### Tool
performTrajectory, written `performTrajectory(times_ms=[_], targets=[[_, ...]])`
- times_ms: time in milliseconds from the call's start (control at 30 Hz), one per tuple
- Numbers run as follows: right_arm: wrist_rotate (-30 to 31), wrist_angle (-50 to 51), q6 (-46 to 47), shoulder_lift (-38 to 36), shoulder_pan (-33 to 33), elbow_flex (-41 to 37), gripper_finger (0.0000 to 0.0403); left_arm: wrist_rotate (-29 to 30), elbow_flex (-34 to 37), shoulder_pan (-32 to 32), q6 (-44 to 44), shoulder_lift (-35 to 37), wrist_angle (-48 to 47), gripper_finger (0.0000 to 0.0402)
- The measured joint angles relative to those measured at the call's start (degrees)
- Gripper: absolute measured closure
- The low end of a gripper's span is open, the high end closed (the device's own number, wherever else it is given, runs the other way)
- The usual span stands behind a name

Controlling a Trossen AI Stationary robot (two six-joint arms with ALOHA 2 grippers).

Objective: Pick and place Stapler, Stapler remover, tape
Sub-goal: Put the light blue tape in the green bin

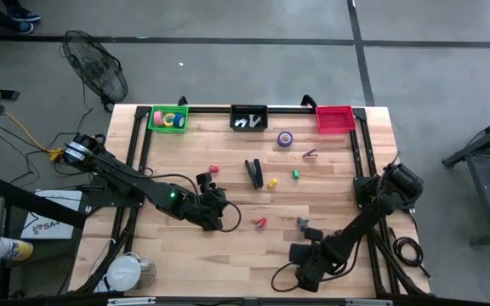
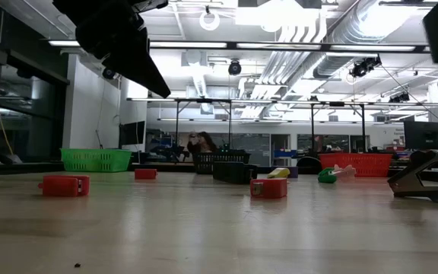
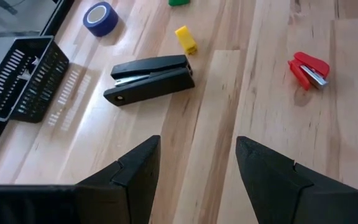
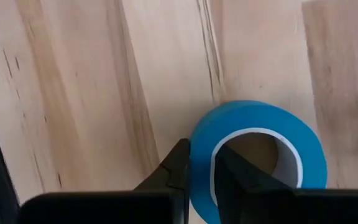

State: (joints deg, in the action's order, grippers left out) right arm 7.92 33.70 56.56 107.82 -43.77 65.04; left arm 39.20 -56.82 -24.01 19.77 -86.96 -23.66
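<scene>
My right gripper (image 4: 202,155) is near the table's near edge (image 1: 303,270), shut on a blue tape roll (image 4: 260,118); the arm hides that roll in the high view. My left gripper (image 3: 197,149) is open over the table's middle (image 1: 230,219), touching nothing. Beyond it, the black stapler (image 3: 149,79) (image 1: 253,172) lies flat on the wood. A purple tape roll (image 1: 285,138) lies near the far edge. A staple remover (image 1: 310,154) rests right of it. More tape rolls sit in the green basket (image 1: 168,119). My right gripper pinches the blue roll's wall (image 4: 199,134) with one finger inside the ring's hole and one outside. The fingers come from above, pointing down. Whether the roll is lifted or on the wood, I cannot tell.
A black basket (image 1: 248,117) and a red basket (image 1: 334,119) stand along the far edge. Small red (image 1: 260,223), yellow (image 1: 272,182) and green (image 1: 296,174) mini staplers lie about the middle. A grey object (image 1: 303,225) lies near the right arm.
</scene>
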Motion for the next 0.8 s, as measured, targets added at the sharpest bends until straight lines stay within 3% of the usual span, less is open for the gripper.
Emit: performTrajectory(times_ms=[167,400,500,800], targets=[[11.6,-1.8,-3.8,-1.1,0.9,-0.1,0.0372,-0.1,0.0,0.0,-0.5,0.0,0.4,0.0197],[27.9,-12.1,-17.9,-3.7,3.0,-0.1,0.0372,1.3,0.0,0.0,-5.3,0.0,7.1,0.0197],[30.9,-17.9,-25.7,-5.0,4.3,-0.1,0.0372,-1.0,0.0,0.0,-9.6,0.0,11.8,0.0197],[32.6,-38.1,-48.2,-8.2,6.5,-0.1,0.0372,-11.9,0.0,0.0,-21.8,0.0,24.0,0.0197]])
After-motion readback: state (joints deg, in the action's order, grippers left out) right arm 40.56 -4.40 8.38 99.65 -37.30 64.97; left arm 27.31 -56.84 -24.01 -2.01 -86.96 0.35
